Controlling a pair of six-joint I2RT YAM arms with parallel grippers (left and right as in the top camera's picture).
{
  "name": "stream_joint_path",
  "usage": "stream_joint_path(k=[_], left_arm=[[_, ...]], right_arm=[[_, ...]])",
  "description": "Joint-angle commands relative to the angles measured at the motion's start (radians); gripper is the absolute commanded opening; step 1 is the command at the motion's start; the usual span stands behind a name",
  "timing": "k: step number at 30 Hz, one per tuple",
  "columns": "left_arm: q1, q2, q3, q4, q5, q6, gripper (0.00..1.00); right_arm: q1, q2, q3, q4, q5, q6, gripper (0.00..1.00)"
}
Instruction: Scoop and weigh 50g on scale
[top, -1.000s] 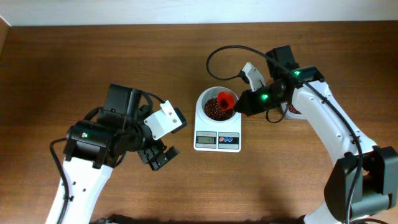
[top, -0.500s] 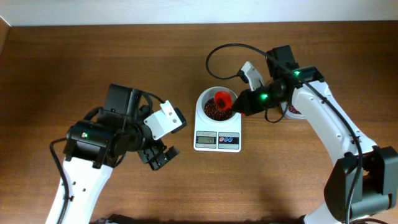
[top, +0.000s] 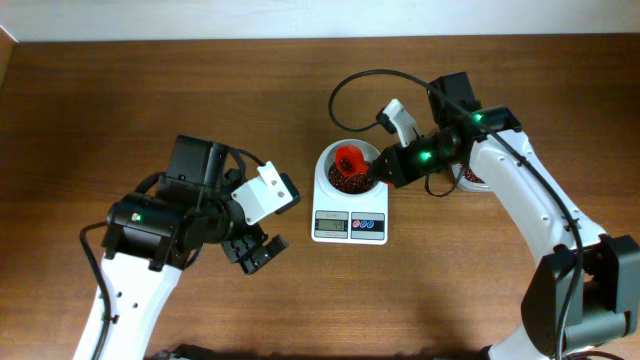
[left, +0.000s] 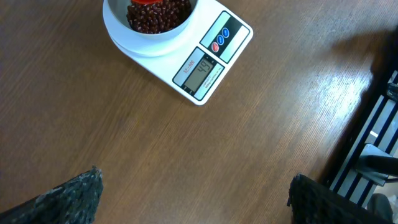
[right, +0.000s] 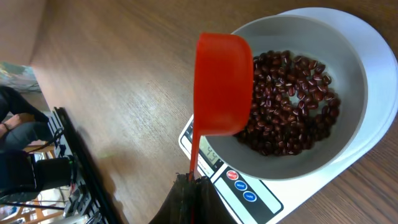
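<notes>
Right pincer (right: 189, 186): pressed together on the thin handle end of the red scoop (right: 224, 81), with the handle running straight up out of its tips in the right wrist view
Scoop: just ahead of the right pincer, tipped on its side with its back to the wrist camera, over the bowl (right: 348, 81); seen from overhead its open mouth faces up and left
Beans (right: 292, 106): a heap of dark red beans in the bowl, directly under and beyond the scoop; whether the scoop touches them cannot be told
Bowl: round and white, seated on top of the scale (right: 236, 177)
Scale: white, on the table (top: 150, 90), below and ahead of the right pincer; its front panel lies to the pincer's near side
Left pincer (left: 196, 199): spread wide and holding nothing, one dark finger (left: 68, 193) at each lower corner of its own view
Scale from the left pincer: well ahead of it and apart, with the grey display (left: 199, 68) nearest, the red and blue buttons (left: 224, 37) beside that, and the bowl of beans farthest
Display digits: reading 49
</notes>
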Motion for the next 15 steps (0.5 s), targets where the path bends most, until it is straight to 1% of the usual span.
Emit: stream_joint_path(k=[1, 3, 6, 7, 8, 9, 10, 11, 12, 13, 14, 15], left_arm=[[0.006, -0.002, 0.019, 0.0, 0.014, 0.016, 0.99], [0.006, -0.002, 0.019, -0.001, 0.014, 0.016, 0.99], [0.006, -0.002, 0.019, 0.0, 0.014, 0.016, 0.99], [0.006, -0.002, 0.019, -0.001, 0.014, 0.016, 0.99], [0.006, -0.002, 0.019, -0.001, 0.014, 0.016, 0.99], [0.006, -0.002, 0.019, -0.001, 0.014, 0.016, 0.99], [0.006, -0.002, 0.019, -0.001, 0.014, 0.016, 0.99], [0.006, -0.002, 0.019, 0.0, 0.014, 0.016, 0.99], [0.006, -0.002, 0.019, 0.0, 0.014, 0.016, 0.99], [0.006, -0.002, 0.019, -0.001, 0.014, 0.016, 0.99], [0.006, -0.002, 0.019, -0.001, 0.014, 0.016, 0.99], [0.006, -0.002, 0.019, 0.0, 0.014, 0.016, 0.99]], right_arm=[[-0.001, -0.017, 0.017, -0.027, 0.202, 0.116, 0.04], [-0.001, -0.017, 0.017, -0.01, 0.131, 0.109, 0.04], [-0.001, -0.017, 0.017, -0.007, 0.119, 0.109, 0.04], [-0.001, -0.017, 0.017, -0.008, 0.082, 0.092, 0.04], [-0.001, -0.017, 0.017, -0.008, 0.042, 0.026, 0.04], [-0.001, -0.012, 0.017, -0.024, 0.185, 0.103, 0.04], [-0.001, -0.011, 0.017, -0.035, 0.179, 0.109, 0.04], [-0.001, -0.011, 0.017, -0.03, 0.066, 0.037, 0.04], [-0.002, -0.011, 0.017, -0.028, 0.022, -0.013, 0.04], [-0.002, -0.008, 0.017, -0.035, 0.134, 0.073, 0.04], [-0.002, -0.008, 0.017, -0.025, 0.057, 0.028, 0.04], [-0.002, -0.008, 0.017, -0.018, 0.113, 0.07, 0.04]])
